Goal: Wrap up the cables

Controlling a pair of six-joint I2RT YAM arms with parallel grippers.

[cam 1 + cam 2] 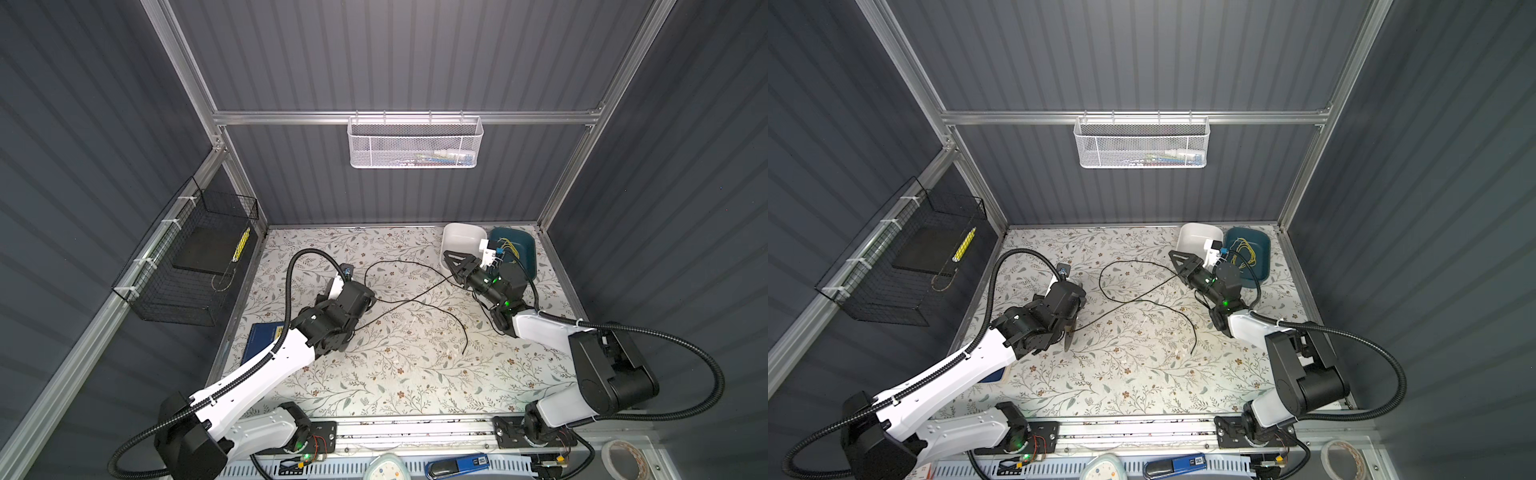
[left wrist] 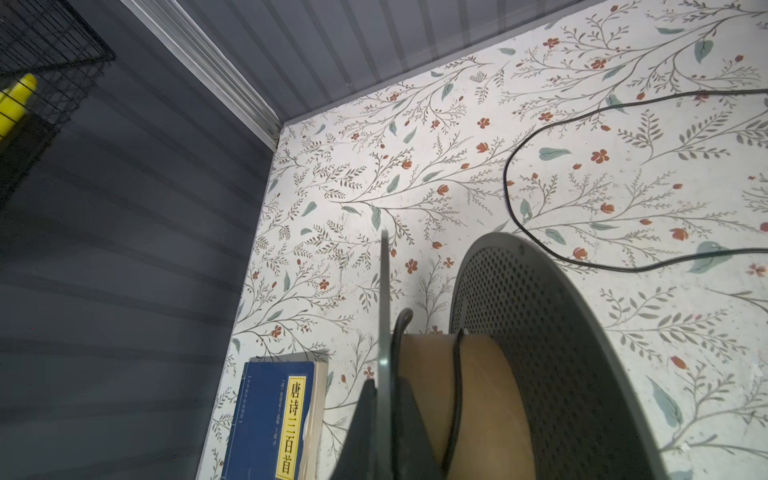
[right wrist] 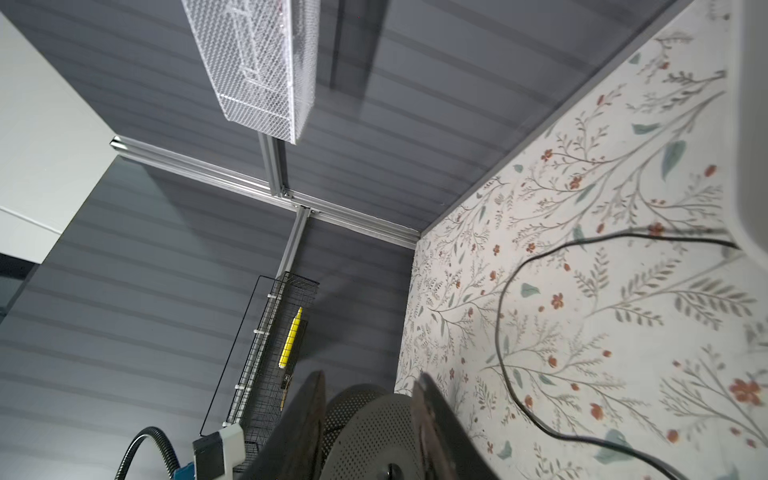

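My left gripper is shut on the thin rim of the grey spool, which it holds on edge at the left of the mat. One end of the black cable lies in a turn or two on the spool's brown core. The rest trails loose over the mat in a wide loop, seen in both top views. My right gripper stands open at the back right, beside the loop, with nothing between its fingers. Through that gap the right wrist view shows the spool far off.
A white bowl and a teal bin holding yellow wire stand just behind the right gripper. A blue book lies by the left arm. A black wire basket hangs on the left wall, a white mesh basket on the back wall.
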